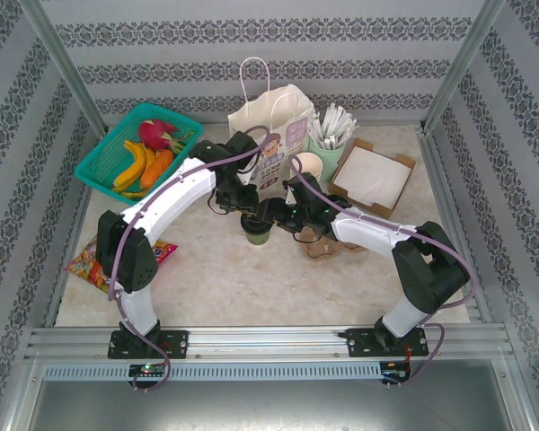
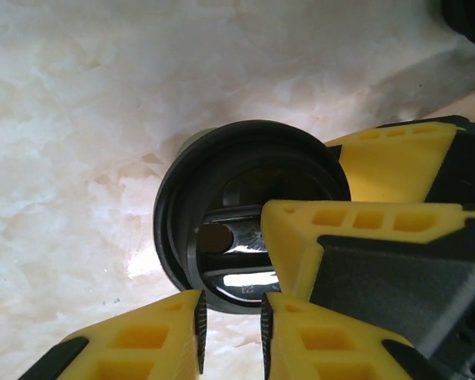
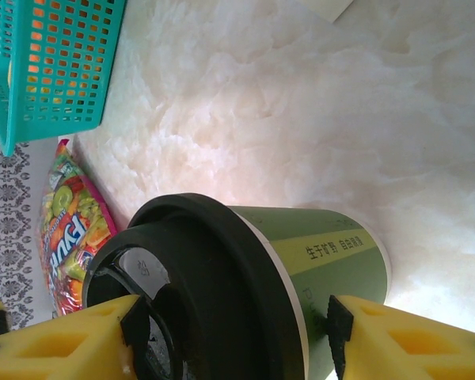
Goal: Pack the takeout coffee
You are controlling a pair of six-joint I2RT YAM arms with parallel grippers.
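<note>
Reference object: the takeout coffee [image 1: 256, 231]. It stands upright on the tabletop [image 1: 225, 287], not yet packed.

1. Nearer than the cup: bare tabletop. A snack packet [image 1: 97, 262] lies well to the cup's left and a pulp tray [image 1: 328, 247] just to its right. I judge that neither obstructs a lift.
2. At the cup: my right tool [image 3: 233, 336] is still part open around it. One pad appears to sit by the rim of the black lid [image 2: 222, 214], the other by the green wall. I should not squeeze hard, because a paper wall is likely to buckle and a pinched lid may pop off.
3. Over the cup: my left tool [image 2: 230, 339] hangs above the lid, its fingers a narrow gap apart and gripping nothing. It should clear away before I raise the cup.
4. Beyond the cup: the paper bag [image 1: 271, 135] stands upright with its handles [image 1: 256, 76] raised. I should carry the cup vertically, pass above the bag's rim and between the handles, lower it straight, and release only once it rests on the bag's floor.
</note>
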